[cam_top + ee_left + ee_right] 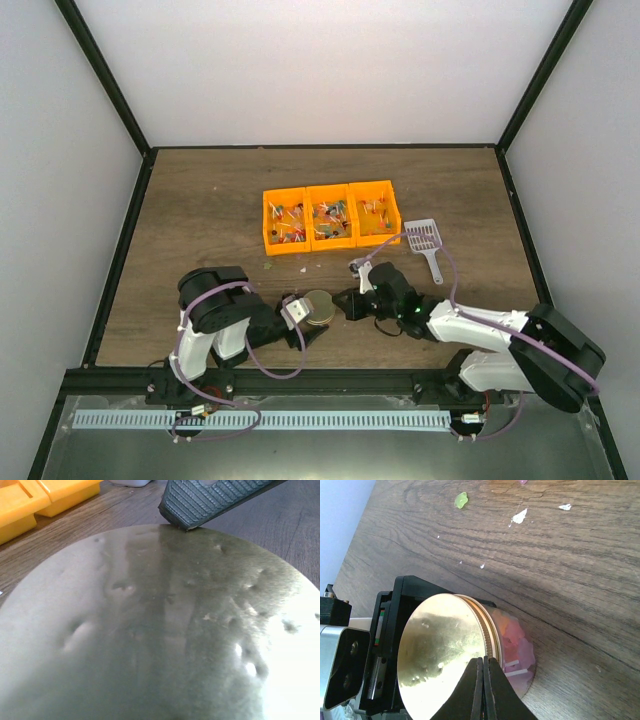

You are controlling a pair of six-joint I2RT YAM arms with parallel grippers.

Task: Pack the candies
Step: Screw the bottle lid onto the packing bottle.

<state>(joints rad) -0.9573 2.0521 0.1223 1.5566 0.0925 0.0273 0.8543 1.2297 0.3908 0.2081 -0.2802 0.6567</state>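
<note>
Candies (330,218) in mixed colours fill three orange bins (268,240) at the table's middle. Pink and orange candies (517,640) also show through the clear wall of a jar (525,667) capped by a round gold lid (445,655). My left gripper (312,318) grips this jar with its jaws wide apart and holds it tilted just above the table. That lid (160,630) fills the left wrist view and hides the left fingers. My right gripper (483,662) is shut, with its tips pressed on the lid's ribbed rim. One of its fingers (200,502) shows at the lid's far edge.
A grey slotted scoop (425,238) lies right of the bins. A green scrap (461,500) and white scraps (520,516) lie on the wooden table (200,210). Two orange bins (30,500) show beyond the lid. Black frame rails border the table.
</note>
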